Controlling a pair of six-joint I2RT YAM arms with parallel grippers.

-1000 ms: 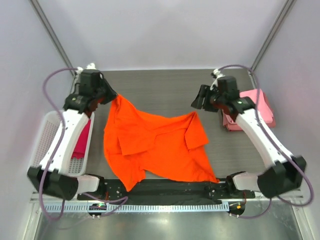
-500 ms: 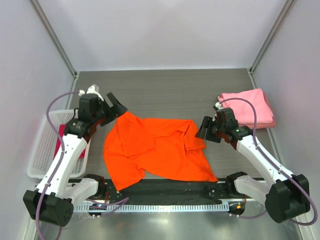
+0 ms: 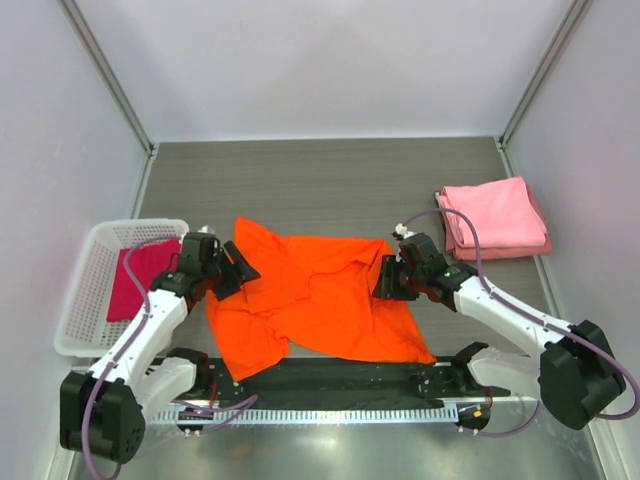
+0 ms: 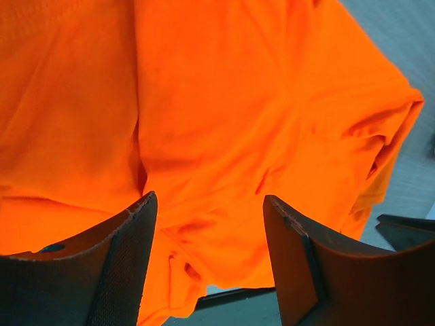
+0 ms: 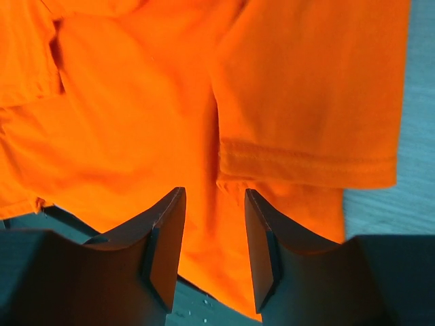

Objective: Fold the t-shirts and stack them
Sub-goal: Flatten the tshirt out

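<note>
A bright orange t-shirt (image 3: 320,300) lies spread and rumpled on the grey table, near the front edge. It fills the left wrist view (image 4: 224,122) and the right wrist view (image 5: 136,115). My left gripper (image 3: 240,272) is open and empty over the shirt's left edge. My right gripper (image 3: 385,278) is open and empty over the shirt's right sleeve (image 5: 312,102). A folded light pink t-shirt (image 3: 492,215) lies at the right. A magenta-crimson t-shirt (image 3: 140,278) lies in the white basket (image 3: 85,300).
The white lattice basket stands at the table's left edge. The black mounting rail (image 3: 330,378) runs under the shirt's front hem. Enclosure posts (image 3: 105,75) stand at the back corners.
Both arms have come down and toward the front. The left gripper let go of the shirt's upper left corner, and the shirt now lies flat on the table.
</note>
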